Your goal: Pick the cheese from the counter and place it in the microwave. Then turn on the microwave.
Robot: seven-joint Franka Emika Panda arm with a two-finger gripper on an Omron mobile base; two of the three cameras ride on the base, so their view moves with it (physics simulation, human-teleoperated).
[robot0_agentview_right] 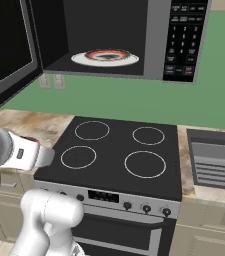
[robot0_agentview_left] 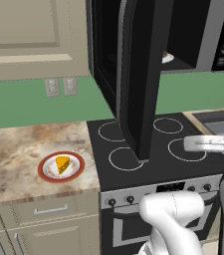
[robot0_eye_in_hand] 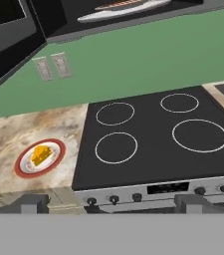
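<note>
Hand view: the gripper (robot0_eye_in_hand: 108,203) is seen with jaws apart and empty, the cheese (robot0_eye_in_hand: 40,154) is left unpicked on its red-rimmed plate (robot0_eye_in_hand: 20,168) on the counter (robot0_eye_in_hand: 4,137), and the microwave (robot0_agentview_right: 154,40) beyond is already open.

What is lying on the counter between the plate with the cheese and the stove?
Nothing. In the hand view, the counter is bare between the plate holding the cheese and the stove. The left base view shows the same.
</note>
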